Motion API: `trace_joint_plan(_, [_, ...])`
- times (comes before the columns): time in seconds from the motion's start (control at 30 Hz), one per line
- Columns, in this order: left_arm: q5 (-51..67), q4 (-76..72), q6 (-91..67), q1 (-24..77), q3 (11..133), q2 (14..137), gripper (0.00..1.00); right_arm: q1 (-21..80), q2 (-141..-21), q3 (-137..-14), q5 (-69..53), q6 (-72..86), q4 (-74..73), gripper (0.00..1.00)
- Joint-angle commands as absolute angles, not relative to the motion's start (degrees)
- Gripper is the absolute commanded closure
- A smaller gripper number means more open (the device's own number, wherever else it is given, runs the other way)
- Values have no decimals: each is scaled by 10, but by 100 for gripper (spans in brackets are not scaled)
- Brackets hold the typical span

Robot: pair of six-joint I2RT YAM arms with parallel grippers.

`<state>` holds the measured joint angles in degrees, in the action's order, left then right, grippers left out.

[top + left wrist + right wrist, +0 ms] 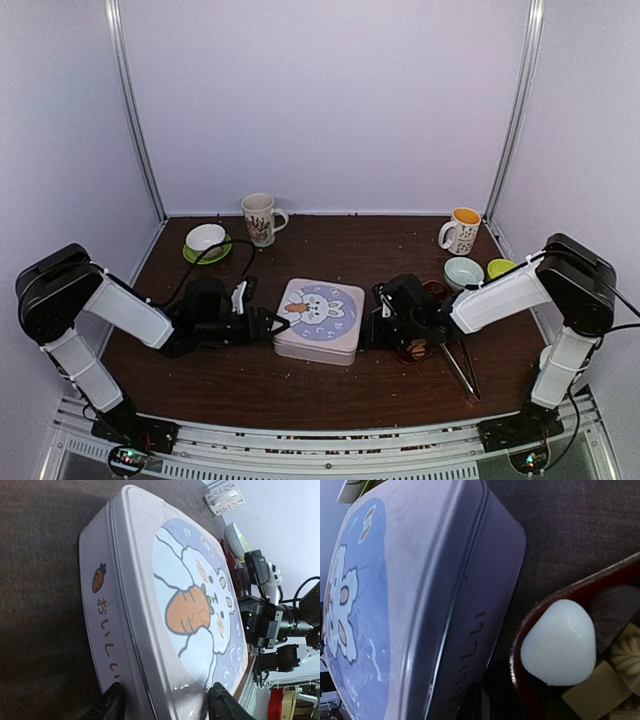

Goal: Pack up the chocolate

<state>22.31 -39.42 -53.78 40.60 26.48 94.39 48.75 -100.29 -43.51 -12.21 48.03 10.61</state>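
My left pincer (165, 702) sits half apart, fingers straddling the tin (165, 605) lid edge; squeeze evenly before lifting. My right pincer (385, 318): nearly closed. Chocolate (559, 642) sits just right of it, in the red bowl (520, 645).

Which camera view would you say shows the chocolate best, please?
The right wrist view: a white piece and tan cubes sit close-up in a dark red bowl. In the top view the right arm covers nearly all of that bowl; in the left wrist view no chocolate can be made out.
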Motion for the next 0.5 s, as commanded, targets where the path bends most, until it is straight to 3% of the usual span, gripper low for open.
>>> trace_joint_plan(0.0, [282,-324,-593,457,229,942,43,492,-961,-455,-122,446,126,88])
trace_joint_plan(0.27, [241,-236,-572,457,230,867,39,491,-904,-427,-95,432,87,80])
trace_joint_plan(0.47, [233,-195,-584,459,225,801,28,492,-863,-417,-78,414,50,76])
